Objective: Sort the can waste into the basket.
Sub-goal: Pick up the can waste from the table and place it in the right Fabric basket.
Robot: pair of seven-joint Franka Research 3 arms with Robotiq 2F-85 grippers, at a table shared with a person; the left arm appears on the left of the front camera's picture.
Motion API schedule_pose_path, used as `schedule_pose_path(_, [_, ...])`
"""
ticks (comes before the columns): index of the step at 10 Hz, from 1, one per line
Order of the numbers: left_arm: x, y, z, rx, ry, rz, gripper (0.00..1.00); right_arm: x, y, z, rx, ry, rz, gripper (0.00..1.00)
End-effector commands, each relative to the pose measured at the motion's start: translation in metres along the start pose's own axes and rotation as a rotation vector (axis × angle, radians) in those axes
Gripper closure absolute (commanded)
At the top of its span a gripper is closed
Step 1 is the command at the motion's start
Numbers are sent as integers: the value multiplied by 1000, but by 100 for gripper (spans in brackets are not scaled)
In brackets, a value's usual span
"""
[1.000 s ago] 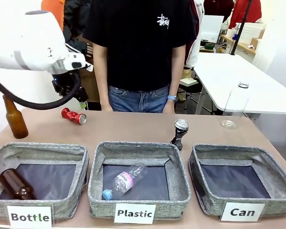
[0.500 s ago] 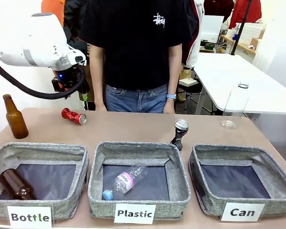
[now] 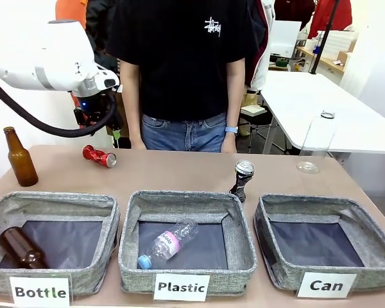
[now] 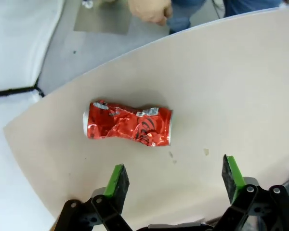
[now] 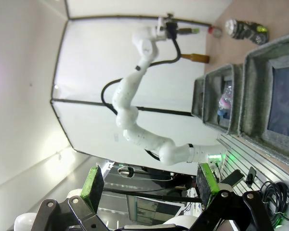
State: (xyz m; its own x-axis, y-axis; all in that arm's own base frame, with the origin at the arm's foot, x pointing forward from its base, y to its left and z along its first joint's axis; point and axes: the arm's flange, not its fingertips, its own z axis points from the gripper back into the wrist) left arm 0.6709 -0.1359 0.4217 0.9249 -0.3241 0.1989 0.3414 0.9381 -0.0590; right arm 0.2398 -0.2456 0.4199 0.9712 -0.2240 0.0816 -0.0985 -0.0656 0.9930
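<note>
**A:** Where's the left claw [image 4: 173, 166]?
**B:** It hangs over the counter's [image 3: 179, 170] far left part, jaws wide, gripping nothing. The red can [image 4: 127, 130] lies on its side below, beyond the fingertips and nearer one finger, untouched.
**A:** And the black can [image 3: 242, 178]?
**B:** It stands upright just behind the Plastic bin's [image 3: 179, 195] far right corner, near the Can basket [image 3: 308, 200].
**A:** Right claw [image 5: 147, 180]?
**B:** Also wide and empty, well apart from both cans.

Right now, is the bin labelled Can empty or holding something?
Empty: the basket shows a bare dark bottom; the red can and dark can are outside it.
</note>
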Motion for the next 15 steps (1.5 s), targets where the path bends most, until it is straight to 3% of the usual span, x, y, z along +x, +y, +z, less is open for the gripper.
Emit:
schedule_pose_path(1, [22,16,0,-31,82,-357,0,-3,3,3,2,13,4,0])
schedule_pose_path(2, [21,28,9,-76,92,-537,0,-3,3,3,2,13,4,0])
schedule_pose_path(3, [17,41,15,-67,67,-811,0,-3,3,3,2,13,4,0])
schedule_pose_path(4, [16,51,18,-54,49,-935,0,-3,3,3,2,13,4,0])
schedule_pose_path(7, [21,70,10,-73,177,-1405,0,-3,3,3,2,13,4,0])
schedule_pose_path(9, [29,67,3,-99,94,-1504,0,-3,3,3,2,13,4,0])
schedule_pose_path(11, [36,54,-11,-101,113,-1646,0,-3,3,3,2,13,4,0])
schedule_pose_path(15, [39,43,-30,-123,164,-1668,0,-3,3,3,2,13,4,0])
